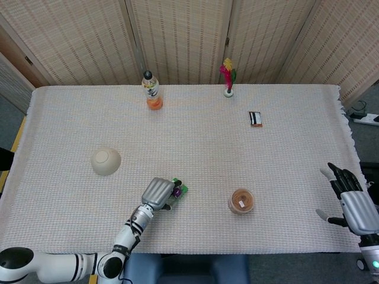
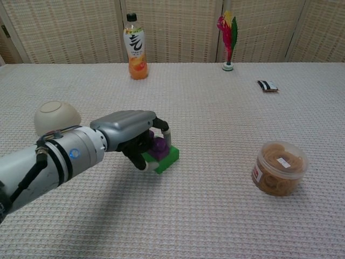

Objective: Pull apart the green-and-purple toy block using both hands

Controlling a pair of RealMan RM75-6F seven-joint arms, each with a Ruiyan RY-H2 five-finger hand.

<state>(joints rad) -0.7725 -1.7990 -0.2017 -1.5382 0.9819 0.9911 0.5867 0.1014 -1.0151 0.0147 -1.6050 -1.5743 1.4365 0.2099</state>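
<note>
Curling its dark fingers over the toy block (image 2: 161, 155), the left hand (image 2: 132, 135) grips it near the front of the counter (image 2: 215, 216) — the silver, smooth-shelled back of the hand covers most of the purple studs, while the flat green base juts out to the side and rests on the cloth. From the head view the block (image 1: 179, 189) shows only as a sliver of green and purple beside the hand (image 1: 159, 193).

At the counter's far right edge the right hand (image 1: 352, 204) hangs with its black fingers spread and nothing in them, well apart from the block.

A coarse, woven off-white cloth covers the counter. On it sit a round, clear plastic tub (image 2: 279, 167) with brown contents, a smooth cream dome-shaped bowl (image 2: 56, 116) turned upside down, a bottle (image 2: 136, 48) of orange drink, a feathered shuttlecock (image 2: 228, 35) standing upright — pink, yellow and green — and a small dark packet (image 2: 267, 85).
</note>
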